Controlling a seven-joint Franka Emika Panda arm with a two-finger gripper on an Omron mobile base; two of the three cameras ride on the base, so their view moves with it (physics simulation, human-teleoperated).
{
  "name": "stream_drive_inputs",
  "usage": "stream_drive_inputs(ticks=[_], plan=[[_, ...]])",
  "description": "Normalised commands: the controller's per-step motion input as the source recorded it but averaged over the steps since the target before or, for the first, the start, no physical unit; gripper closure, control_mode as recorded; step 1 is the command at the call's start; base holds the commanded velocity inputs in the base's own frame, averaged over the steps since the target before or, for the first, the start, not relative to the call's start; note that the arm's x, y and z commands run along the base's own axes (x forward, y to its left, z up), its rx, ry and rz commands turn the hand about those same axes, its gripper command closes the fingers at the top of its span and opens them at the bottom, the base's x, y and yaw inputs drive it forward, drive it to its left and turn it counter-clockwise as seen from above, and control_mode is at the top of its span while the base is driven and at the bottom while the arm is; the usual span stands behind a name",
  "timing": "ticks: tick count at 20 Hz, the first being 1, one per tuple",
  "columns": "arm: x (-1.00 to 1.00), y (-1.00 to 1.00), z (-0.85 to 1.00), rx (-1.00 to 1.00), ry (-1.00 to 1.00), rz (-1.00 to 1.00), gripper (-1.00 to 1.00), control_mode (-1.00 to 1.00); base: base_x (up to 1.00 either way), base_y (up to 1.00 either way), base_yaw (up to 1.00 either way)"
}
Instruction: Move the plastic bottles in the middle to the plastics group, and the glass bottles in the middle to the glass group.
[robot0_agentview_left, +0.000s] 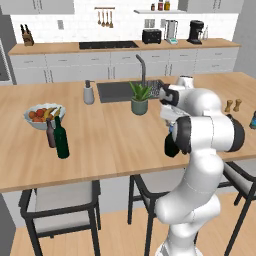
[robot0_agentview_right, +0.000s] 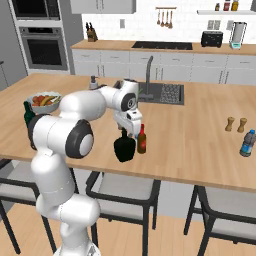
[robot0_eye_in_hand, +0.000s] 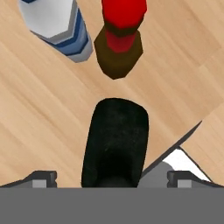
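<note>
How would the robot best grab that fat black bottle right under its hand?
Probably from straight above, closing on the short neck of the black bottle. It stands upright on the island counter and its round body looks too wide. The open gripper straddles it; the red-capped brown bottle stands close beside.

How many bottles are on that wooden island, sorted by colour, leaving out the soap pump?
Blackish: 1, the squat bottle under the open gripper.
Brown with red cap: 1, the small bottle.
Blue and white: 2, the plastic bottle beside it and the far bottle by the shakers.
Dark green: 1, the wine bottle.
Grey-brown: 1, the slim bottle.
Total: 6
</note>
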Motion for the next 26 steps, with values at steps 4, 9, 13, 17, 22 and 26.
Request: stream_drive_inputs(ticks=[4,9,13,17,22,26], plan=[[0.00,0.02,-0.14,0.00,0.00,-0.04,-1.00,-1.00,0.00,0.00,0.00],[-0.04,0.02,-0.04,0.00,0.00,-0.03,-1.00,-1.00,0.00,0.00,0.00],[-0.10,0.07,0.00,0.00,0.00,-0.04,-1.00,-1.00,0.00,0.00,0.00],[-0.06,0.14,0.00,0.00,0.00,-0.03,-1.00,-1.00,0.00,0.00,0.00],[0.00,0.10,-0.01,0.00,0.00,-0.03,-1.00,-1.00,0.00,0.00,0.00],[0.00,0.00,-0.15,0.00,0.00,0.00,1.00,-1.00,0.00,0.00,0.00]])
